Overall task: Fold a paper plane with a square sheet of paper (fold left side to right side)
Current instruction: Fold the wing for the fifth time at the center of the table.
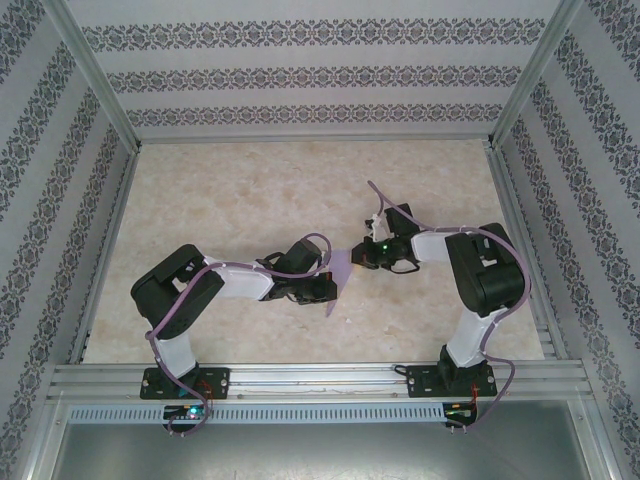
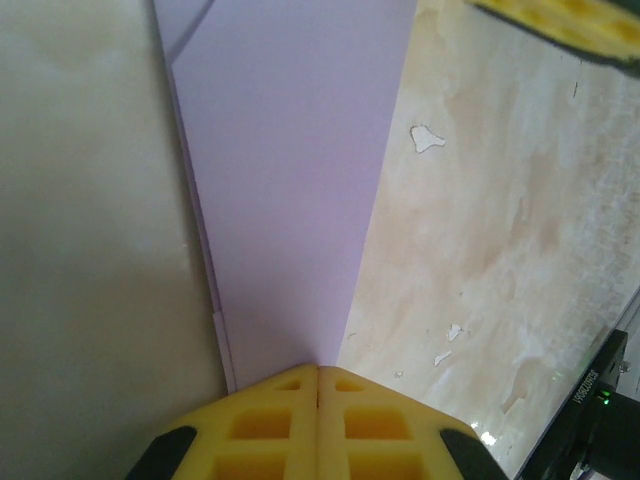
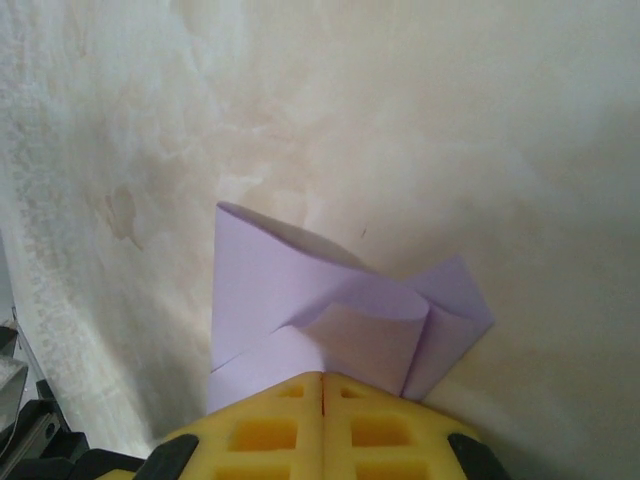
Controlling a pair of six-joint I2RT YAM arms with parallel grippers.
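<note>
The left gripper (image 2: 318, 380) was shut over the folded lilac paper (image 2: 290, 180), whose long axis ran toward 12 o'clock from its fingers (image 2: 260, 425). The right gripper (image 3: 322, 382), equally near, was moving, shut, over the opposite end.

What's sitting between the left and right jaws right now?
The folded lilac paper bridges the gap, with both sets of jaws shut over it; the top view shows this.
</note>
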